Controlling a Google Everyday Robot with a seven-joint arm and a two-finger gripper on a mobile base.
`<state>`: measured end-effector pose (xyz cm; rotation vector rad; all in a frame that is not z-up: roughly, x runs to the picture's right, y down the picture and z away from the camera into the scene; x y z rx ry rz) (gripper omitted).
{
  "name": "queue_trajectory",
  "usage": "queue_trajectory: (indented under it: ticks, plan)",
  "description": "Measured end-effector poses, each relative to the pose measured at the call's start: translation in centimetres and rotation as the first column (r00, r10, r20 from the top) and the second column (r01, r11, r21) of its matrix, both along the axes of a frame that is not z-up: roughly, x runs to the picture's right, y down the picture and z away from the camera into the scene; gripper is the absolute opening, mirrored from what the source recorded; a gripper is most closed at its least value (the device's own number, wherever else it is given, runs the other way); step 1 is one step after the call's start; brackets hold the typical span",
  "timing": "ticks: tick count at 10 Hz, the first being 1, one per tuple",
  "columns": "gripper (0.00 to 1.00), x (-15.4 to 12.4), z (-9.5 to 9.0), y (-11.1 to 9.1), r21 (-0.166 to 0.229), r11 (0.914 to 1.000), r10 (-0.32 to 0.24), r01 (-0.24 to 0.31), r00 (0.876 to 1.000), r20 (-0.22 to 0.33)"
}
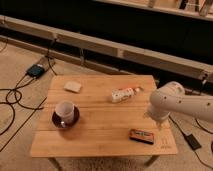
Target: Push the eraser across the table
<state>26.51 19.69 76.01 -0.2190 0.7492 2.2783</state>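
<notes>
**Bamboo-topped table, eraser by its front right corner**

Speckled floor and a long dark wall with a pale ledge surround the table, a low piece with a light plank top. On the table's front right part, close to the corner, lies the eraser, flat, with its orange-brown face up and its long side roughly along the table's front edge. The gripper hangs over the table's right edge, just beside the eraser's far right end, pointing down from a white arm that reaches in from off the table's right side. It is partly open, and it does not touch the eraser. On the table's left front part a white cup stands on a dark saucer. A pale square pad rests near the table's back left corner. A white tube-like package with an orange tip lies on the table's back right part. Black cables trail across the floor off the table's left side.
</notes>
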Motion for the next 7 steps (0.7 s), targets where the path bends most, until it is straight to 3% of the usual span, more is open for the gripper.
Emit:
queue_trajectory:
  ticks: [5,7]
  plan:
    - [0.65,1.9,2.2,3.2,-0.038,0.9983,0.044,-0.045,0.999,-0.025]
    - [0.65,2.1,2.2,3.4,-0.039,0.9981,0.046,-0.048,0.999,-0.028]
